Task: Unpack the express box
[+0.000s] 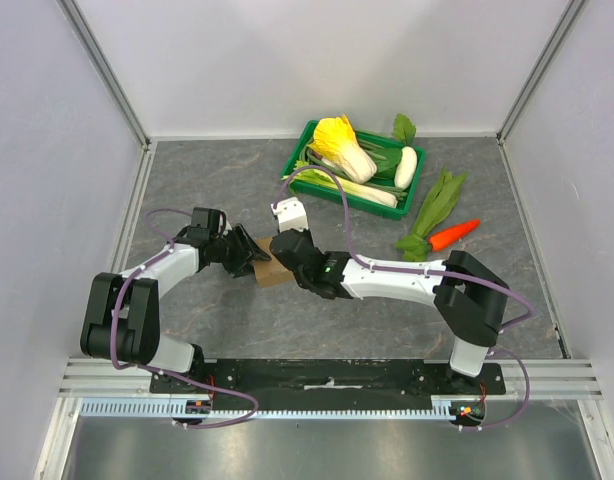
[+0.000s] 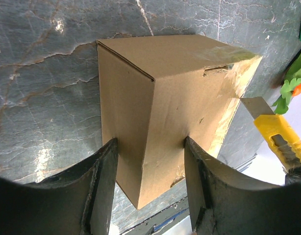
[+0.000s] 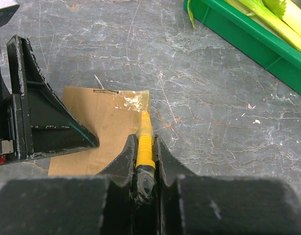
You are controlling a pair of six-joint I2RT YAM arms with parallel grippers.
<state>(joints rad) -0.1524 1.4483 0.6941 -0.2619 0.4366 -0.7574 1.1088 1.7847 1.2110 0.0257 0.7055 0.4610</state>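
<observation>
The express box is a small brown cardboard box on the grey table between the two arms. My left gripper is shut on it, one finger pressed on each side of a near corner of the box. My right gripper is shut on a yellow utility knife. The knife's blade tip rests at the box's edge, where shiny clear tape runs. In the left wrist view the knife comes in from the right against the taped side.
A green crate of vegetables stands at the back, with its rim also in the right wrist view. A carrot and leafy greens lie on the table to its right. Walls enclose three sides.
</observation>
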